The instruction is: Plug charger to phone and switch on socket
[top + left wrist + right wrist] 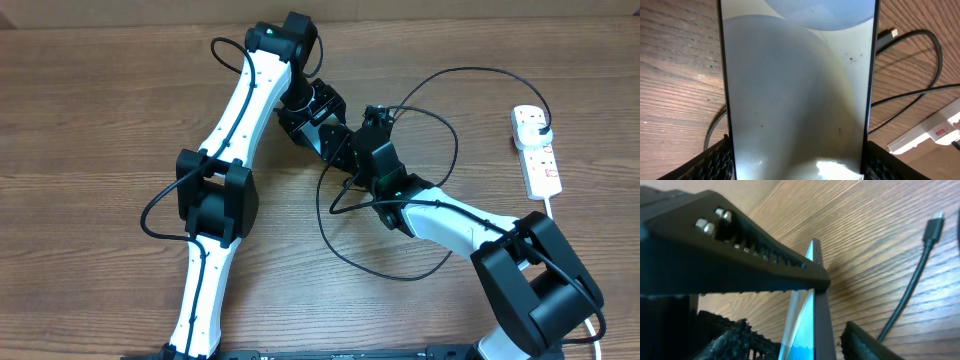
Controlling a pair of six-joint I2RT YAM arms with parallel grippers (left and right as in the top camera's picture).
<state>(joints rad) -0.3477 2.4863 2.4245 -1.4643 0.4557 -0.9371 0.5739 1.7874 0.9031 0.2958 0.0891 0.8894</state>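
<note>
The phone (pixel 795 90) fills the left wrist view, screen up. My left gripper (pixel 795 167) is shut on its two long edges. In the overhead view the phone shows in part between my left gripper (pixel 322 122) and my right gripper (pixel 360 152), which meet at the table's middle. In the right wrist view the phone (pixel 807 322) stands edge-on between my right gripper's (pixel 805 342) fingers, with a gap at the right finger. The black charger cable (pixel 480 69) loops across the table. Its connector tip (pixel 936 222) lies loose on the wood, also in the left wrist view (pixel 892 34). Its white plug (pixel 537 122) sits in the white socket strip (pixel 540 165).
The socket strip's thick white cord (pixel 552 205) runs toward the front right behind my right arm. The strip's end shows in the left wrist view (pixel 927 134). The cable loop surrounds my right gripper on the wooden table (pixel 100 120).
</note>
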